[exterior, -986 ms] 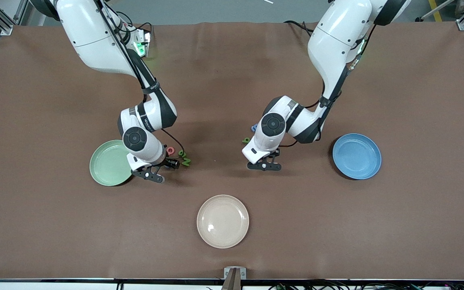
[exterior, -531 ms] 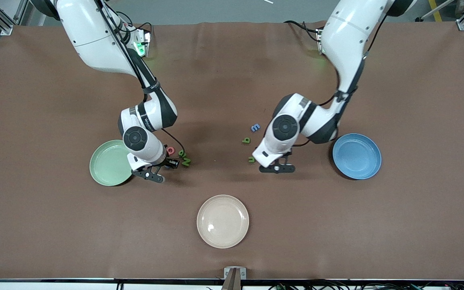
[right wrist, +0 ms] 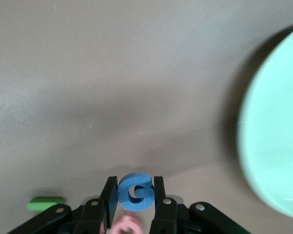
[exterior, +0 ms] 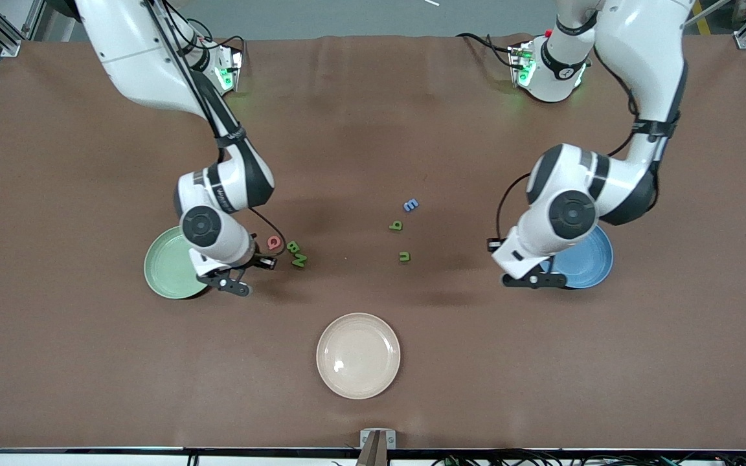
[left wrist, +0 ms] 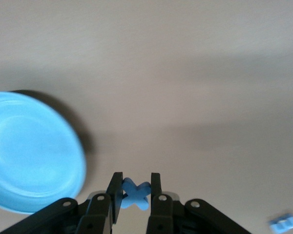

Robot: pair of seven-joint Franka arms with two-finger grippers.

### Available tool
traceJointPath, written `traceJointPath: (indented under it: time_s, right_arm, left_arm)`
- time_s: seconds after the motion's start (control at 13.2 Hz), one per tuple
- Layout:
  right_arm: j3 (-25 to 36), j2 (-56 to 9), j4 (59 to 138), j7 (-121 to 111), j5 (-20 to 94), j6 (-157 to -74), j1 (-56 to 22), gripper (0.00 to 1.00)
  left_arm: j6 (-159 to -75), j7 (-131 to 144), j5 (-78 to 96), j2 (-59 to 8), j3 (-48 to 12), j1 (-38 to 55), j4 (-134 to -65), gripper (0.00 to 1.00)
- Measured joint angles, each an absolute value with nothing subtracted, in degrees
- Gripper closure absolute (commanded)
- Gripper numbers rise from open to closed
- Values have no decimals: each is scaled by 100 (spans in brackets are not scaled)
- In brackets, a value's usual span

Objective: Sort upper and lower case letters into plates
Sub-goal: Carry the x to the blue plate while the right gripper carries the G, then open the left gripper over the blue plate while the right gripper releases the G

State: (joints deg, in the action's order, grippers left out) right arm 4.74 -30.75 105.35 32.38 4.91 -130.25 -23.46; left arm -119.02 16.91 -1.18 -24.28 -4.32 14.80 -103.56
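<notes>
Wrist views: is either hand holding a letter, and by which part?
Both. Left hand pinches a blue x across its middle; right hand clamps a blue G by its sides.

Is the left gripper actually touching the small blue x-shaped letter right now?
Touching. In the left wrist view the left gripper has both fingers pressed against the blue x-shaped letter, clamped between them, beside the blue plate.

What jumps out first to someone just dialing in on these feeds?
Both arms carry a letter: the left gripper is shut on a blue x beside the blue plate, and the right gripper is shut on a blue G next to the mint green plate. Loose letters lie on the brown table between them, and a cream-beige plate sits nearest the front camera.
</notes>
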Motion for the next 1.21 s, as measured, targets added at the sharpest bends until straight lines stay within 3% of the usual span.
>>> traceJointPath:
  time_s: [0.23,0.45,0.99,1.21]
  right_arm:
    - [497,-2544,10541,1842,489,-12377,-1566,98]
    - [504,-2343,10812,738,489,-12314,-941,98]
    - [431,-2301,12163,225,489,-13706,-667,97]
    - [429,-2300,12316,224,489,-13833,-667,94]
  left_arm:
    - [-12540,1016,-373,-2069,-431,915,-11263,98]
    - [-13212,385,-445,-1914,-433,449,-11936,98]
    - [-14082,-558,-958,-1942,-433,-317,-12603,98]
    - [-14525,-565,-1112,-2153,-433,-416,-12659,98]
